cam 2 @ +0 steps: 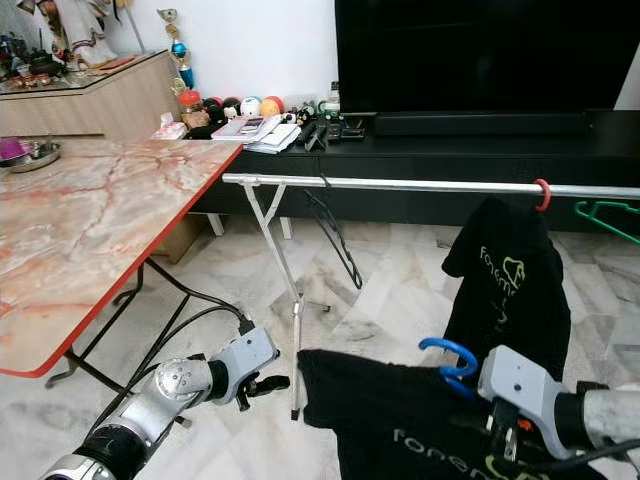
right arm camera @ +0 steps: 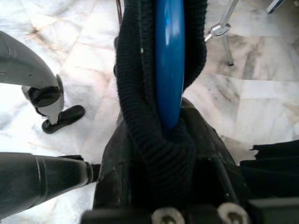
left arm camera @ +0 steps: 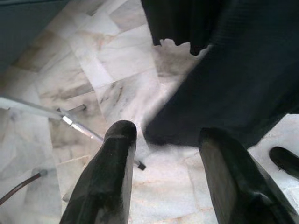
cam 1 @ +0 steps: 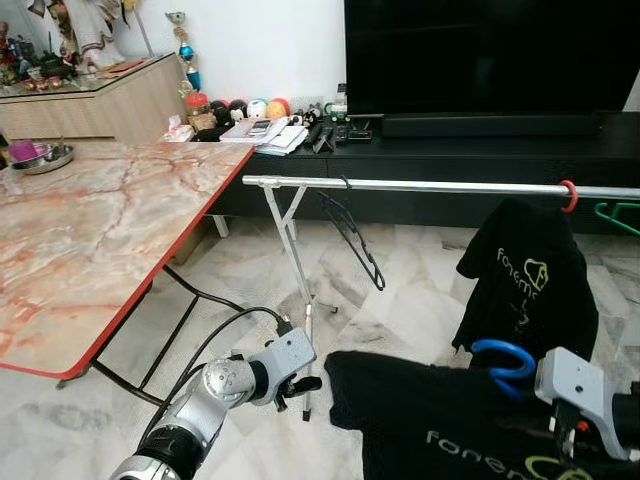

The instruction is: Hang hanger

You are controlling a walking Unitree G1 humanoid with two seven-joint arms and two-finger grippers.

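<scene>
hanger (right arm camera: 169, 65) (blue) in right end effector (right arm camera: 187, 154), collar wrapped.

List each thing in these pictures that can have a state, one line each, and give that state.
Black T-shirt on blue plastic hanger: held low by the right gripper, not on rail.
Black T-shirt on red hanger: hung on the silver metal clothes rail.
Thin black wire hanger: hung, bare.
Green hanger: hung, bare.
Left gripper: open.

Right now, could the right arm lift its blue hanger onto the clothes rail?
Probably yes. The right gripper grips the blue hanger with its black T-shirt below the clothes rail, and the stretch between the empty black hanger and the hung shirt is free.
</scene>
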